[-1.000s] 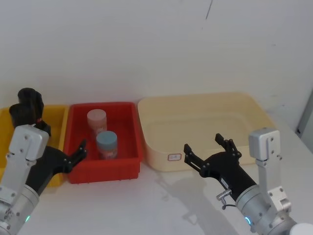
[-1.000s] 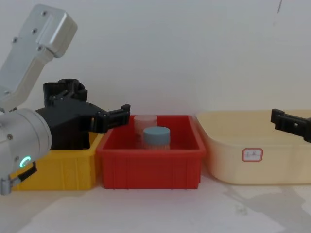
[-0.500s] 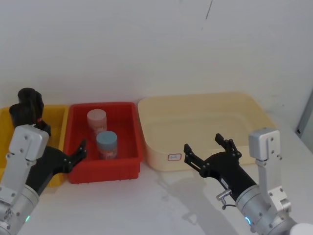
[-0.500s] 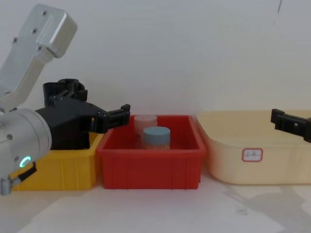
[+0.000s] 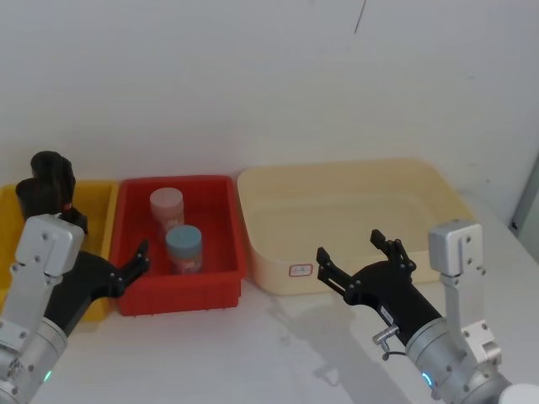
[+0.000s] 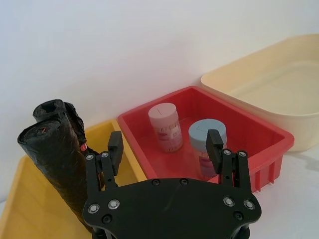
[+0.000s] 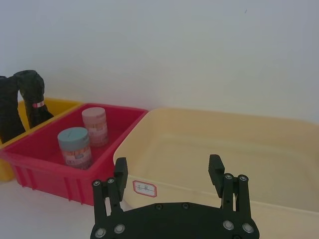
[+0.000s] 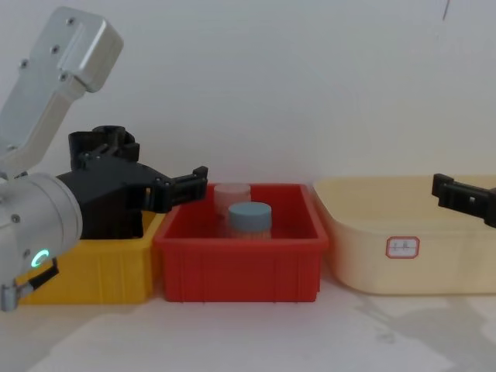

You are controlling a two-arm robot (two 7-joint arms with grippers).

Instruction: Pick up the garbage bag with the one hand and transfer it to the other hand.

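On a white table (image 5: 278, 353), against a pale wall (image 5: 253, 84), three containers side by side in a row: yellow bin (image 5: 99, 206) on the left, red bin (image 5: 181, 295) in the middle, wide cream tub (image 5: 269, 257) on the right. Inside the red bin, two upright jars close together: pink-lidded jar (image 5: 167, 208) behind, blue-lidded jar (image 5: 184, 248) in front. On the tub's front wall, a small red-bordered label (image 5: 301, 270).
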